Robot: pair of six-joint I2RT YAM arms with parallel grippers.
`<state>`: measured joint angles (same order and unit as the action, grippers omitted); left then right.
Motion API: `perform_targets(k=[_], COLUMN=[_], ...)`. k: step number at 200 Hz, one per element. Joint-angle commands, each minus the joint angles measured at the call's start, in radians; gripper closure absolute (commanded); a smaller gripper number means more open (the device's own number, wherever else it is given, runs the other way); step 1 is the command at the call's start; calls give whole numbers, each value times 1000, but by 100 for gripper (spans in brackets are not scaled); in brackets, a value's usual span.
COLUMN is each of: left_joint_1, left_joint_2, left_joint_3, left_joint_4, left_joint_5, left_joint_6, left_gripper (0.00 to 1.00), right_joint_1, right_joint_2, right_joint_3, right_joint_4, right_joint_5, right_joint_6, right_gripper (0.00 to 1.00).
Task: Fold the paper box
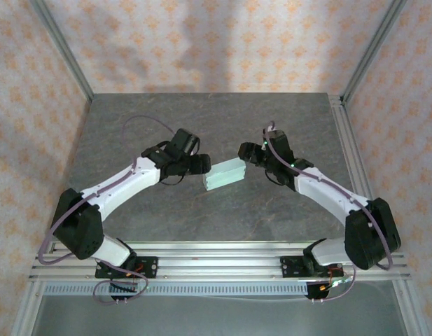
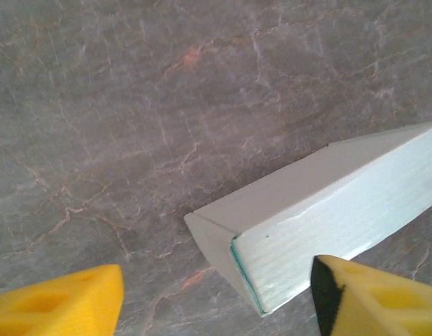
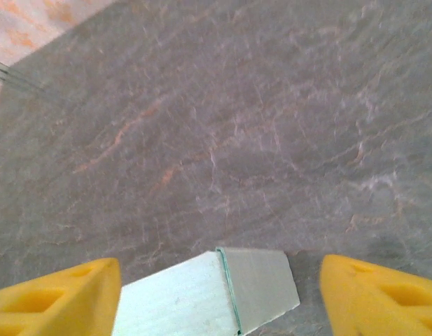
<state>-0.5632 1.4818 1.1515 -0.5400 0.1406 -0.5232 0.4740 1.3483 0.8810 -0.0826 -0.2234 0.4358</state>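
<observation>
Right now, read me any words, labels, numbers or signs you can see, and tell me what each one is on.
No readable text anywhere.
The paper box: plain mint card, no print.
The table: stone veining only, no letters.
The walls: a repeating orange pattern, no words.
The arms: any markings are too small to read.

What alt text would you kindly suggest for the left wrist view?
A folded pale mint-green paper box lies on a grey marbled table, one end towards the camera. The left hand is open, its yellow fingertips flanking that end at the bottom corners.
</observation>
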Motion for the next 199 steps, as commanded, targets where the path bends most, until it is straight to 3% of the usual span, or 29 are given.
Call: perform_targets(k=[1,13,60,87,112,155,179,199], left_joint_1=[-6,-7,-11,-21,-48,-66,-71,-73], left_joint_2=[14,35,213,318,384,518,539,537], left_joint_3=[87,126,345,450,505,613,625,624], left_joint_4=[-25,-29,-205,-311,-376,-492,-496,-487], left_joint_5=[-4,49,219,287,280,278,257,242], left_joint_6=[233,354,773,901,1017,1087,1109,1114], left_gripper=[19,14,17,13,12,13,23,42], right_joint_1=[-22,-30,-99,-128,-135,-138,-138,-137], right_joint_2=[-48,-71,-204,-287,-334,-335,-318,-303], right_joint_3=[2,-10,-99,-142,-164,-174,-174,-174], right_joint_4=[-2,-10,-54,-105,-138,-138,-129,-122], right_joint_5=[32,33,36,52,67,72,73,66], right_joint_6=[7,-3,1,-8,-24,-32,-44,-49], right_gripper=[21,18,13,7,5,4,5,5])
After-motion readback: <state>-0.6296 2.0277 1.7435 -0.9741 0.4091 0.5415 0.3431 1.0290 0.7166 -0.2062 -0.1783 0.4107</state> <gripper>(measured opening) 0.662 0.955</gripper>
